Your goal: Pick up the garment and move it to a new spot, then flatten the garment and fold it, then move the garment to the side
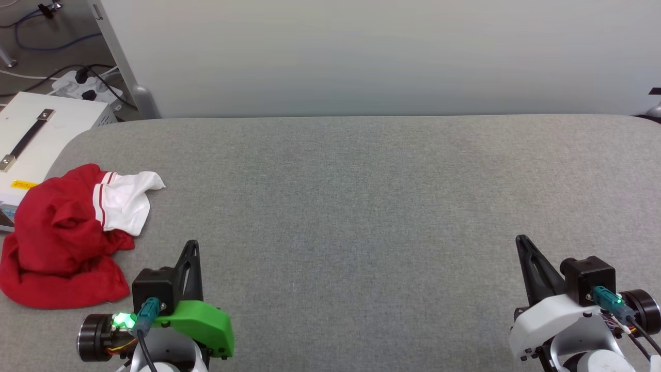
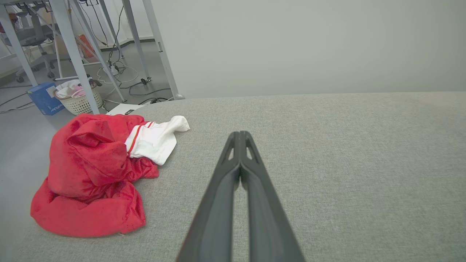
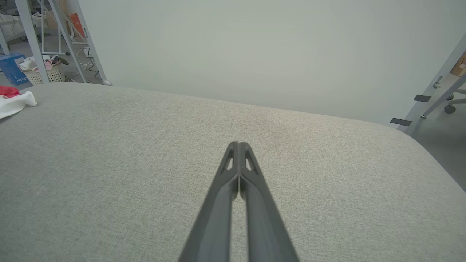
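Left gripper and right gripper shut, empty

You have both parked over the table's near edge, fingers pinched together, seemingly a ready pose before any pick. Your shirt lies crumpled at the table's left edge, so the left gripper is best placed to fetch it.

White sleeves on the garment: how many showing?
1. The white sleeve sticks out of the crumpled garment on its far right side, lying on the table. Another may be buried in the red folds.
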### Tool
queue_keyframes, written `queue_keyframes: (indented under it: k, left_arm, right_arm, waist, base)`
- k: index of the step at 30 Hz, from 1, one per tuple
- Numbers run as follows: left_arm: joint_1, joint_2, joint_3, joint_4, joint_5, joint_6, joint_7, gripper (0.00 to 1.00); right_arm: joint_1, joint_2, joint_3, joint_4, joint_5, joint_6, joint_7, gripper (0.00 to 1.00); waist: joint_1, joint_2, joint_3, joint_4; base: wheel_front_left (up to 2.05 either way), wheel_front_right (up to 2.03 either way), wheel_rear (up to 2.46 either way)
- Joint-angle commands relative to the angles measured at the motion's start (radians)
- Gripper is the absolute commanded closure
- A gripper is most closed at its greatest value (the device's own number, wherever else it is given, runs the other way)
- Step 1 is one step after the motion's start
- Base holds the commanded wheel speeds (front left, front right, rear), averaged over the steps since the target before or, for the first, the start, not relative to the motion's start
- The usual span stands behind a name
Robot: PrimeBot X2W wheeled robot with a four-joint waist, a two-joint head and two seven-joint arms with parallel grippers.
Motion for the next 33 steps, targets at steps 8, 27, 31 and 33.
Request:
queue_keyframes:
  k: [8, 27, 31, 33]
  left_arm:
    - [-0.014, -0.005, 0.001, -0.002, 0.009, 0.003, -0.001, 1.0]
    - [-0.003, 0.0, -0.008, -0.004, -0.005, 0.013, -0.025, 0.0]
    - [-0.004, 0.0, -0.01, -0.005, -0.007, 0.015, -0.034, 0.0]
    - [-0.004, 0.0, -0.011, -0.005, -0.009, 0.016, -0.038, 0.0]
  right_arm:
    - [-0.016, 0.0, 0.0, 0.002, -0.01, -0.001, 0.003, 1.0]
    - [-0.001, 0.0, -0.016, -0.012, 0.026, 0.0, -0.025, 0.0]
    - [0.0, 0.0, -0.021, -0.015, 0.036, 0.0, -0.033, 0.0]
    - [0.001, 0.0, -0.023, -0.017, 0.041, 0.0, -0.037, 0.0]
  waist:
    - [0.0, 0.0, 0.0, 0.0]
    - [0.0, 0.0, 0.001, -0.001]
    - [0.0, 0.0, 0.002, -0.001]
    - [0.0, 0.0, 0.002, 0.0]
  base:
    - [0.0, 0.0, 0.0]
    - [0.0, 0.0, 0.0]
    - [0.0, 0.0, 0.0]
    - [0.0, 0.0, 0.0]
